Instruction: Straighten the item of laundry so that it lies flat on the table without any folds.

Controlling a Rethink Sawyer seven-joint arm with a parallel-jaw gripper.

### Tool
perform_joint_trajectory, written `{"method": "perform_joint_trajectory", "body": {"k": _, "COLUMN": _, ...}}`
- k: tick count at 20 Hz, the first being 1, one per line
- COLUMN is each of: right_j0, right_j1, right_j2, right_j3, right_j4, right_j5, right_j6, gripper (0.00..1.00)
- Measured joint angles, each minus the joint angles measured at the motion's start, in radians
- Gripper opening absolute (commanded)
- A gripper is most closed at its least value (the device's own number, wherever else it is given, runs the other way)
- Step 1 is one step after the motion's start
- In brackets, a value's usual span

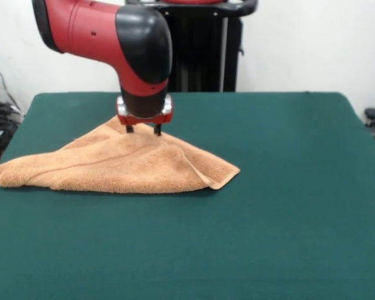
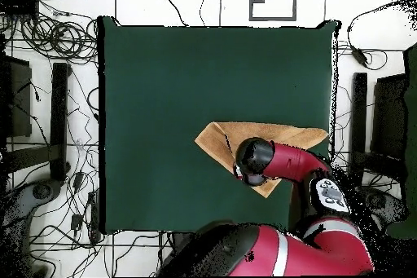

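The peach-orange towel (image 1: 125, 165) lies folded over itself in a rough triangle on the dark green table (image 1: 287, 187), left of the middle. One end reaches the table's left edge, and a folded corner points right. My gripper (image 1: 144, 129) hangs at a tilt from the red and black arm, over the towel's far peak. Its two dark fingertips (image 1: 130, 129) stand apart, at or just above the cloth. In the overhead view the towel (image 2: 232, 136) lies near the right edge of the table (image 2: 179, 79). The arm's head (image 2: 254, 161) covers the gripper and part of the towel.
The black pedestal (image 1: 200, 50) stands behind the table's far edge. Cables and dark equipment (image 2: 49, 38) lie on the floor beside the table. A black object (image 1: 374, 115) sits off the table's right side.
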Motion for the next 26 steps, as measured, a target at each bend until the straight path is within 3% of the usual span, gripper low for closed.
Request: {"method": "perform_joint_trajectory", "body": {"k": 26, "right_j0": -0.03, "right_j1": 0.029, "right_j2": 0.031, "right_j3": -0.081, "right_j4": -0.002, "right_j5": 0.138, "right_j6": 0.0, "gripper": 1.0}}
